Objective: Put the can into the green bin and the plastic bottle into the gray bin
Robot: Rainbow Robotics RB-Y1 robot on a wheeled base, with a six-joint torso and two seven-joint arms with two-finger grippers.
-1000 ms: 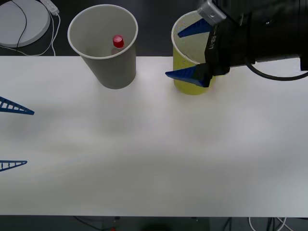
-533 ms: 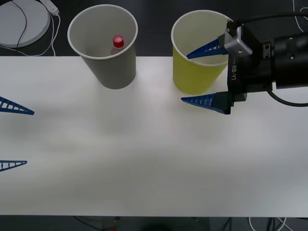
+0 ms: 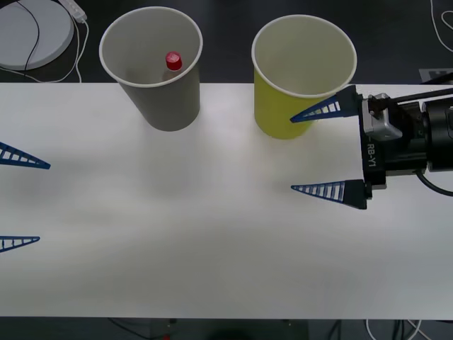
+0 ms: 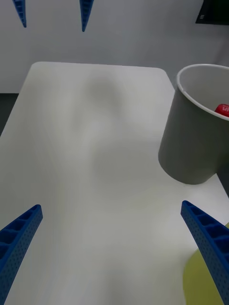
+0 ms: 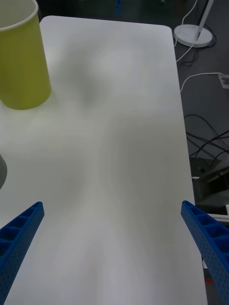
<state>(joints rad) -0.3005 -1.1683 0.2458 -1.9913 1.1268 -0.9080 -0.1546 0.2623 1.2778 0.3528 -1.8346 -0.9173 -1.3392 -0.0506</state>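
The right gripper (image 3: 328, 150), fingers spread and empty, had pulled back toward four o'clock from the yellow-green paper cup (image 3: 303, 78); the can looked delivered. The left gripper (image 3: 20, 200) waited open at nine o'clock.

Right gripper (image 4: 114, 252) fingers spread wide over white table (image 4: 95, 157), gray bin (image 4: 198, 138) ahead beside one finger, red bottle cap (image 4: 222, 109) inside, green bin (image 4: 200, 281) edge nearest.
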